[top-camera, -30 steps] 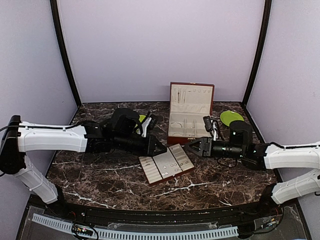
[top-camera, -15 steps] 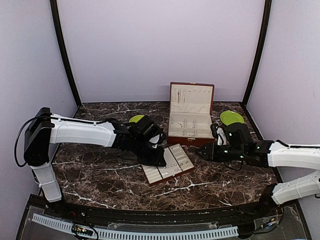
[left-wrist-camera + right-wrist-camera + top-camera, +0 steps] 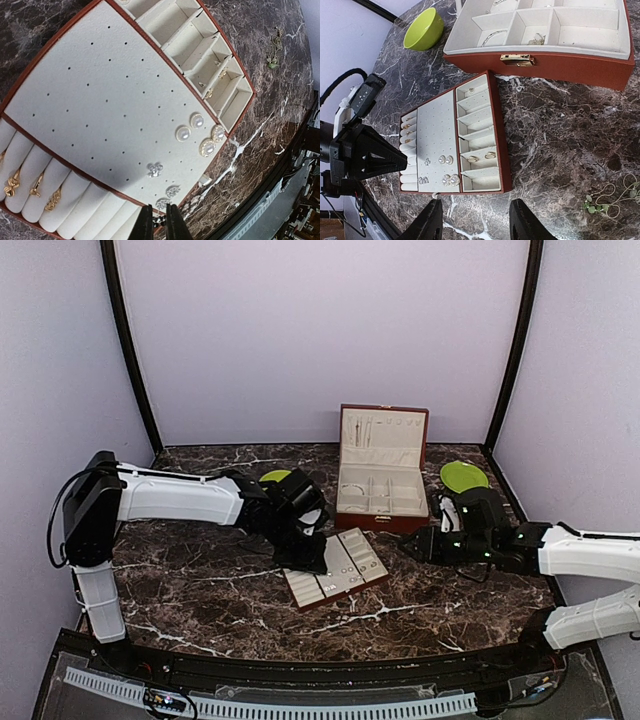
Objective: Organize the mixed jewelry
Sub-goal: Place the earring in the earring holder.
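Observation:
The red-brown tray with cream lining lies in mid-table, in front of the open box. It holds pearl studs, crystal studs, gold rings on the rolls and gold earrings in a compartment. My left gripper hangs over the tray's ring-roll end. In the left wrist view its gripper is pinched on a tiny sparkly piece by the tray's rim. My right gripper is open and empty to the right of the tray. In the right wrist view it is over bare marble.
A lime-green bowl stands behind the left arm and a green plate at back right. A thin chain with green beads lies on the marble right of the tray. A tiny white piece lies by the tray's near edge.
My left gripper has swung down and to the near side onto the tray's ring-roll end. My right gripper has drawn back to the right, away from the tray.

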Motion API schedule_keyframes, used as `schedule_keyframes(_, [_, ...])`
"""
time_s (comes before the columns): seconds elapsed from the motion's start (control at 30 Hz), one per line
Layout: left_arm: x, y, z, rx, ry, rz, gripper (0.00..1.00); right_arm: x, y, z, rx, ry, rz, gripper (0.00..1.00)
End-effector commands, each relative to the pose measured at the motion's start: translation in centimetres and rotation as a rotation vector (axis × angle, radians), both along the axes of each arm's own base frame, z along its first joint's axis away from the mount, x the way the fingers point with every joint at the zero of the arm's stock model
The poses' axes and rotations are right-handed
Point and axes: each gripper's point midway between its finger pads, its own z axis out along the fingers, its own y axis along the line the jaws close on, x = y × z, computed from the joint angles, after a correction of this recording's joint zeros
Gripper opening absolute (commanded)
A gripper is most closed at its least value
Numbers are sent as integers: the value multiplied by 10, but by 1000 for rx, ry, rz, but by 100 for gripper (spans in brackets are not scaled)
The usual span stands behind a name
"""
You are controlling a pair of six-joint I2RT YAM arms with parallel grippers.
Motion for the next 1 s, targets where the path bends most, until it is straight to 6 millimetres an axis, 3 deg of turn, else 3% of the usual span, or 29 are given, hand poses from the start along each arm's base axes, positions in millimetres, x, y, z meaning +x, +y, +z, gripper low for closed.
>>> schedule_keyframes(0.0, [-1,5,1,38,14,-13,5,4,0,3,11,-26,-1,46])
schedule_keyframes(0.97, [-1,1,-15,77,57,-25,2,2,-1,-6,12,-10,4,46])
